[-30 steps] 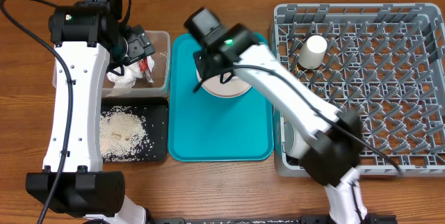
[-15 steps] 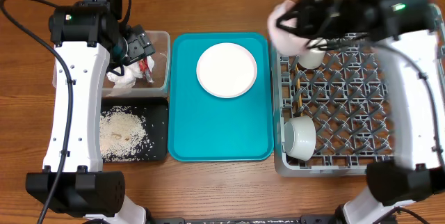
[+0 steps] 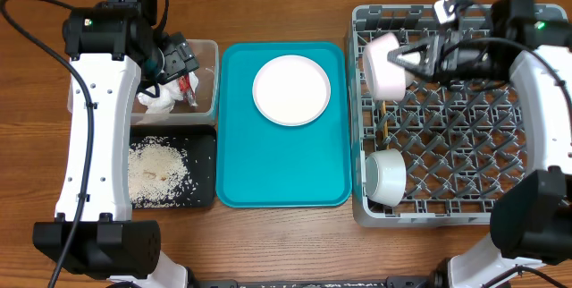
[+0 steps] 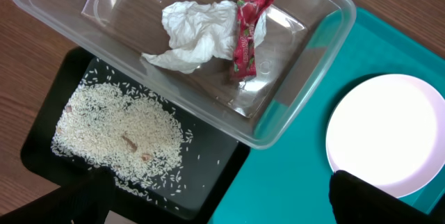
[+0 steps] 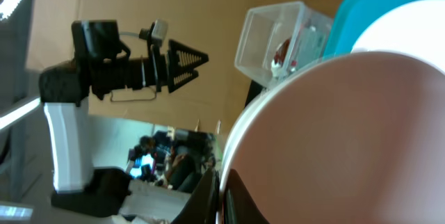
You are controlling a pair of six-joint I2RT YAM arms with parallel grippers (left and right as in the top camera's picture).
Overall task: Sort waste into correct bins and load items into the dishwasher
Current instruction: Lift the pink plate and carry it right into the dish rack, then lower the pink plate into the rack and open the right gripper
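so the right gripper (image 3: pixel 413 58) is clamped shut on the rim of the pink bowl (image 3: pixel 384 64), holding it up on edge over the far-left corner of the dish rack (image 3: pixel 536 190), not down in the pegs yet. Main worry imo is that thin pinch on one edge: any tilt and the bowl could swing or slip out and clatter onto the pegs. It also hangs just above the chopsticks (image 3: pixel 382 120) lying in that left column, and I can't see what's right under it, so coming down blind could knock something or land it on top of the pegs instead of between them. The other bowl (image 3: pixel 386 174) sits further down the same side, well apart, probably safe. Left gripper (image 3: pixel 181 63) hangs wide open over the clear tub (image 3: pixel 211 51) with nothing in it; napkin (image 4: pixel 191 33) and wrapper (image 4: pixel 245 33) are in the tub, rice (image 4: pixel 118 130) in the black tray (image 4: pixel 42 140)
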